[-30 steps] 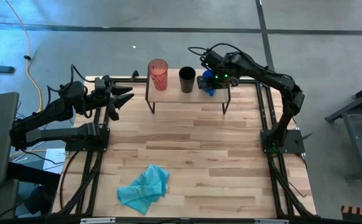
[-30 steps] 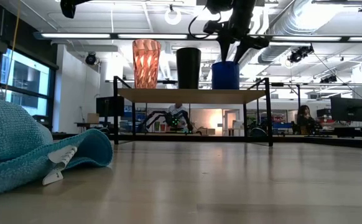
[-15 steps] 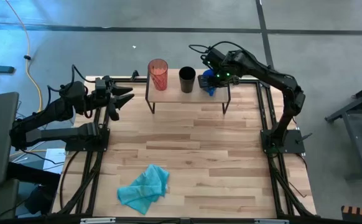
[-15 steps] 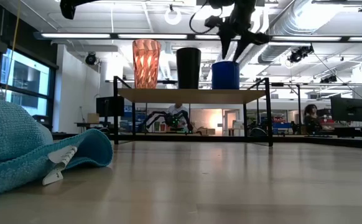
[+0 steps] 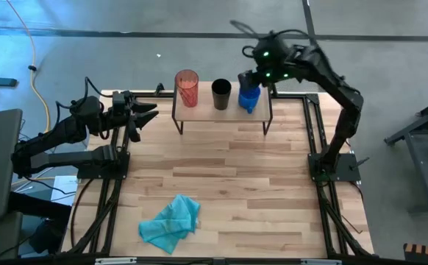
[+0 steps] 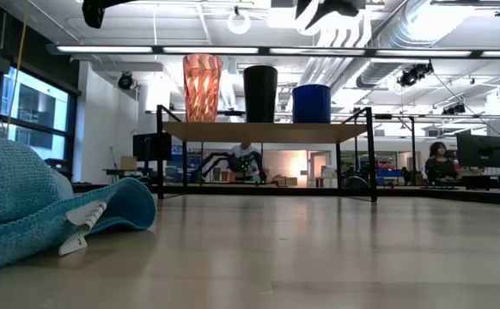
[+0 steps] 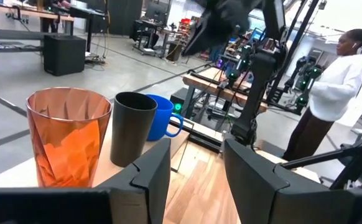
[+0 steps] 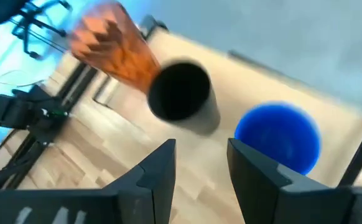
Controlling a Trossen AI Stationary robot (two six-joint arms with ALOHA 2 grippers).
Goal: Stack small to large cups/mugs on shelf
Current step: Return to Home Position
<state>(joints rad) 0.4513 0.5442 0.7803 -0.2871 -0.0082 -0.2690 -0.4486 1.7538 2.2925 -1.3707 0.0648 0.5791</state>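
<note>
The left wrist and high views show the handle [image 7: 176,126] of the blue mug [image 7: 159,118]. The black cup [image 7: 131,127] and red tumbler [image 7: 66,137] share its shelf [image 6: 267,131]. The right gripper [image 8: 199,146] is above the mug and the left gripper [image 7: 196,143] waits at left, both parted and empty.

A teal cloth [image 5: 170,223] lies, seemingly crumpled, on the tabletop [image 5: 221,169].

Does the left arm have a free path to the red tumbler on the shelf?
Probably yes. The open left gripper faces the shelf end where the red tumbler stands, nothing between them; the right gripper hangs above the blue mug, out of the way.
</note>
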